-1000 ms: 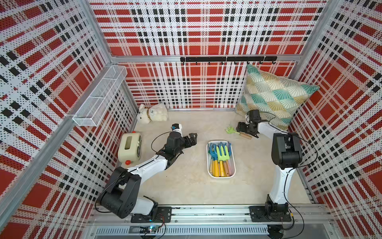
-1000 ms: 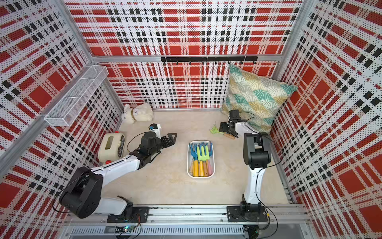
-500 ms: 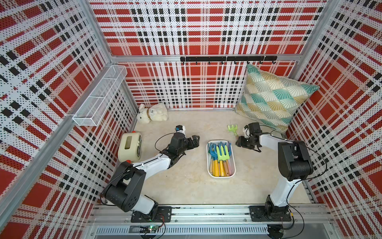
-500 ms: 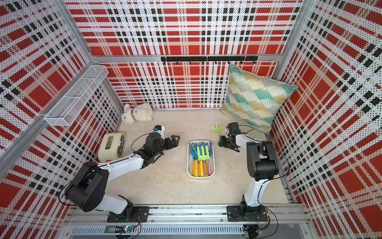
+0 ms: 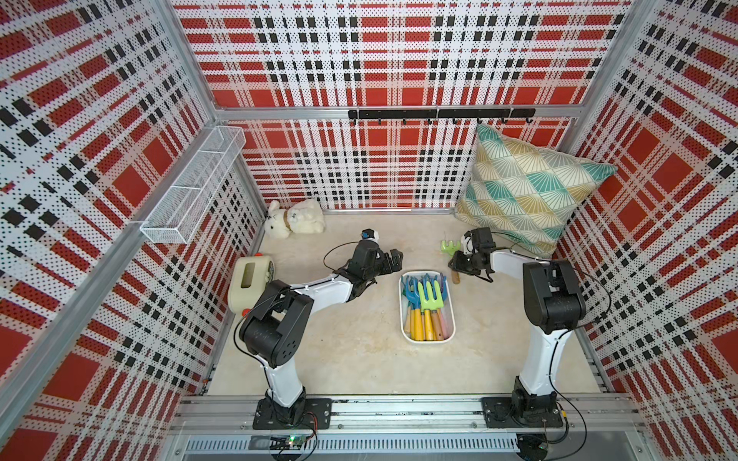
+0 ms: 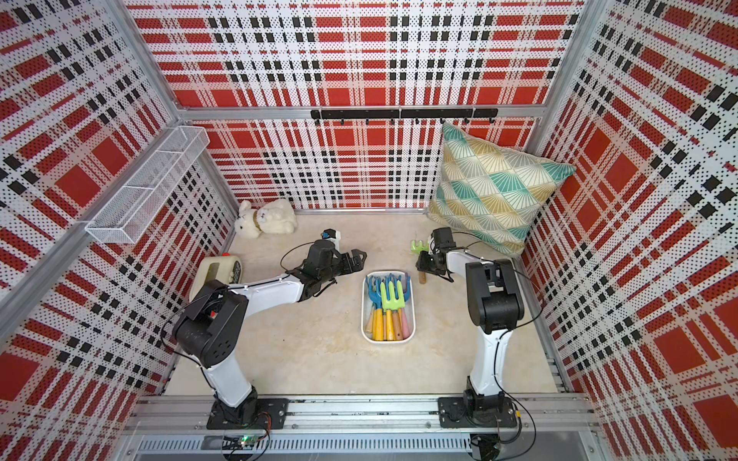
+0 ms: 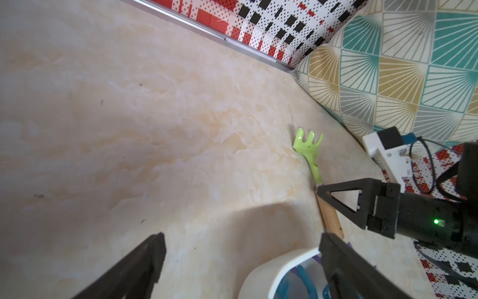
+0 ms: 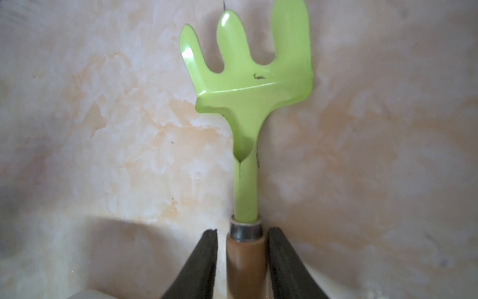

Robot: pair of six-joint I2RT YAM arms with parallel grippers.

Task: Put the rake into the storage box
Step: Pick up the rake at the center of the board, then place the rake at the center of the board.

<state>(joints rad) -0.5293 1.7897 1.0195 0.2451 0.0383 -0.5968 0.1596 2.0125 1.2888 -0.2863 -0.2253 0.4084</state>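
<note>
On the cream marbled floor (image 5: pixel 339 351) of a plaid-walled cell, a patterned pillow (image 5: pixel 527 191) leans in the far corner on the robot's right. Near the middle lies the storage box (image 5: pixel 401 315), a shallow white tub that holds several toy garden tools. The left gripper (image 5: pixel 390 260) hovers just beside the box's far end, jaws wide, holding nothing. The right gripper (image 5: pixel 457 266) reaches low between box and pillow. It is over the rake (image 5: pixel 449 248), which lies flat on the floor just beyond the box's far corner, outside it. In the right wrist view its fingers (image 8: pixel 204 259) stand narrow on either side of the wooden handle (image 8: pixel 245 264), just behind the metal collar (image 8: pixel 247 230). A thin gap shows on one side, so whether they pinch it cannot be told. The rake looks light and rigid, with a glossy, probably slippery, green three-pronged head. The handle seems the better place to hold, since bare wood should give friction.
</note>
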